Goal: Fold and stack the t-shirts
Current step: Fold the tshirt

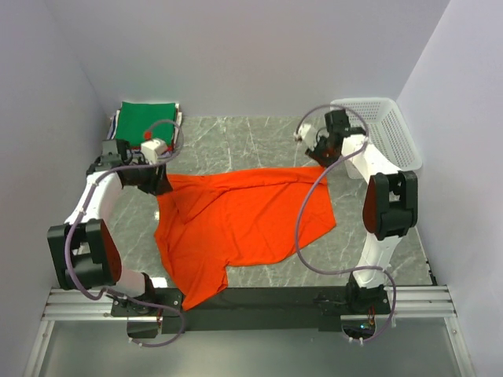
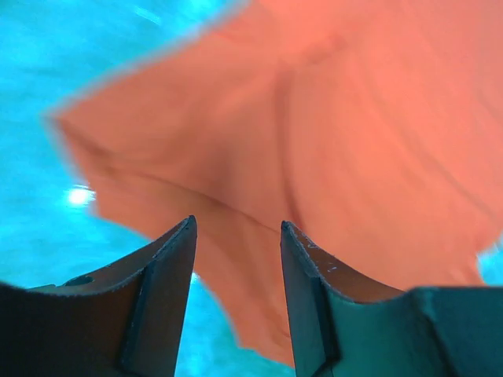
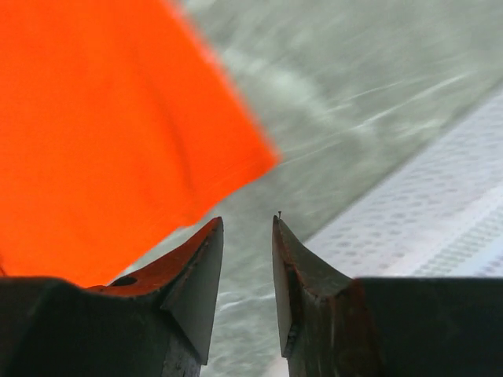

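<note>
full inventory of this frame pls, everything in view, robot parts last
bright orange cloth t-shirt: 1, orange, spread loosely mid-table, one part hanging over the near edge
green cloth t-shirt: 1, green, folded, far-left corner
white plastic lattice basket: 1, white, far-right corner
grey marbled table top: 1, grey, under everything
robot arms: 2, white and black, left and right, bases at the near edge
left hand: 1, dark, open, over the orange shirt's left part
right hand: 1, dark, open, empty, over bare table by the shirt's corner
</note>
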